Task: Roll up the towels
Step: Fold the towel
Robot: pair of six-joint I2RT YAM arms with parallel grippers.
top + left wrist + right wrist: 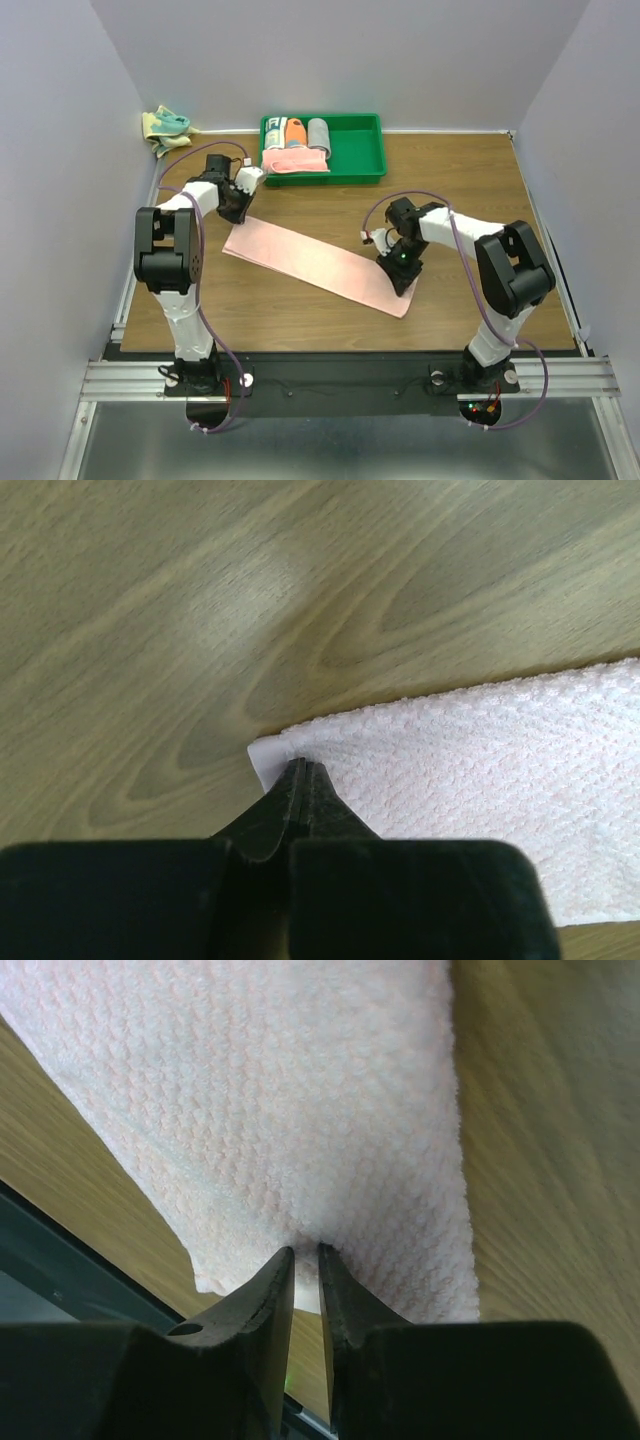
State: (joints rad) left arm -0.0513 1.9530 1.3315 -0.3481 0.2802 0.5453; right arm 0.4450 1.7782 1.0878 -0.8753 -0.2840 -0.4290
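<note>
A peach-pink towel [320, 262] lies flat and unrolled, slanting across the wooden table from far left to near right. My left gripper [236, 218] sits at its far left corner. In the left wrist view the left gripper [303, 764] has its jaws pressed together on the corner of the towel [480, 770]. My right gripper [402, 283] is at the near right end. There the right gripper [306, 1250] pinches the towel [300, 1090] at its edge, with fabric bunched between the tips. A teal towel with yellow edges [165, 128] lies crumpled at the back left.
A green tray [375, 170] stands at the back of the table. It holds a folded pink cloth [296, 160] and three rolled items, white, orange and grey. The table's near edge and a black rail run on the near side of the right gripper.
</note>
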